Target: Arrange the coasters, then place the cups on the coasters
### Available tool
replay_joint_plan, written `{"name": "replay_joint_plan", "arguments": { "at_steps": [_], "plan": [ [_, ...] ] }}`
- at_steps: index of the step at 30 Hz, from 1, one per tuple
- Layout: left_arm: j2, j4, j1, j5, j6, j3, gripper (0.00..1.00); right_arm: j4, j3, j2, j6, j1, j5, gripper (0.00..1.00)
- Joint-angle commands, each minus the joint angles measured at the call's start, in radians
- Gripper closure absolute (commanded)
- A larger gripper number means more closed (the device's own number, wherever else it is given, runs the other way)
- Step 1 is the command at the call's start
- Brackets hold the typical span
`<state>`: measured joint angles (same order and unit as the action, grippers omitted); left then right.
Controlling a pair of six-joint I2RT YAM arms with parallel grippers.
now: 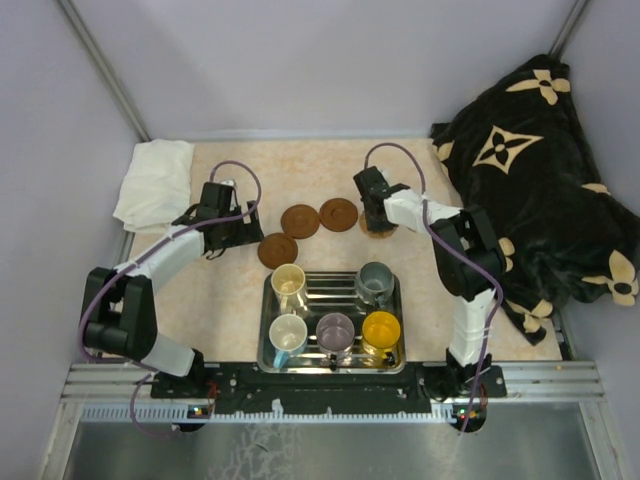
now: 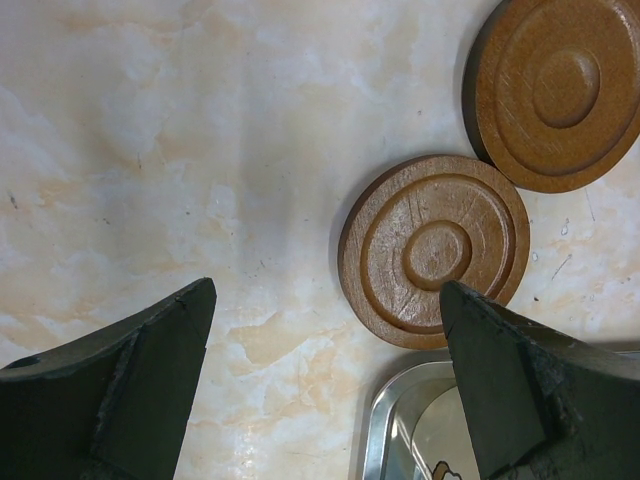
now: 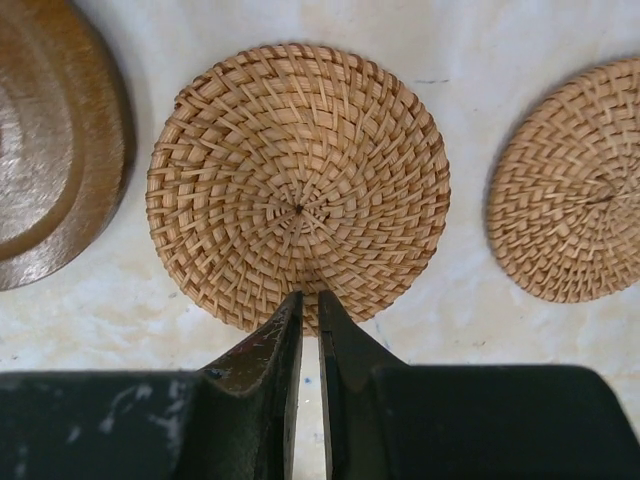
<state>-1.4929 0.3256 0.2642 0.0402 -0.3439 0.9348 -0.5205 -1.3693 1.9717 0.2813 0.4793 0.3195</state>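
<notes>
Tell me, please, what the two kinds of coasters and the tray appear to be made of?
Tan coasters: woven rattan or straw, matte; the plaited strands spiral out from the centre. Dark coasters: probably wood, smooth brown, with turned concentric rings and faint grain, though moulded fibreboard is possible. Tray: metal, likely steel; its rim is shiny and reflective.

Five cups [image 1: 334, 330] seated in steel tray [image 1: 330, 287], three dark coasters [image 1: 300, 220] laid just beyond tray, patterned blanket [image 1: 540, 200] heaped right of tray
</notes>
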Motion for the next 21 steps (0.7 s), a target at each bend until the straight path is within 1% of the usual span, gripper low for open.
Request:
{"name": "replay_joint_plan", "arguments": {
  "at_steps": [1, 4, 9, 14, 21],
  "plan": [
    [-0.014, 0.01, 0.006, -0.009, -0.008, 0.029, 0.01, -0.004, 0.023, 0.028, 0.004, -0.068, -0.003, 0.87],
    [-0.017, 0.01, 0.006, -0.013, -0.008, 0.03, 0.01, 0.004, 0.036, 0.014, -0.008, -0.095, -0.016, 0.87],
    [-0.015, 0.012, 0.006, -0.013, -0.011, 0.03, 0.01, 0.01, 0.046, 0.0, -0.033, -0.103, -0.032, 0.87],
    [-0.015, 0.012, 0.006, -0.012, -0.011, 0.032, 0.01, 0.014, 0.049, 0.002, -0.033, -0.1, -0.072, 0.87],
    [-0.015, 0.01, 0.005, -0.01, -0.017, 0.035, 0.01, 0.008, 0.044, 0.008, -0.042, -0.066, -0.065, 0.87]
  ]
}}
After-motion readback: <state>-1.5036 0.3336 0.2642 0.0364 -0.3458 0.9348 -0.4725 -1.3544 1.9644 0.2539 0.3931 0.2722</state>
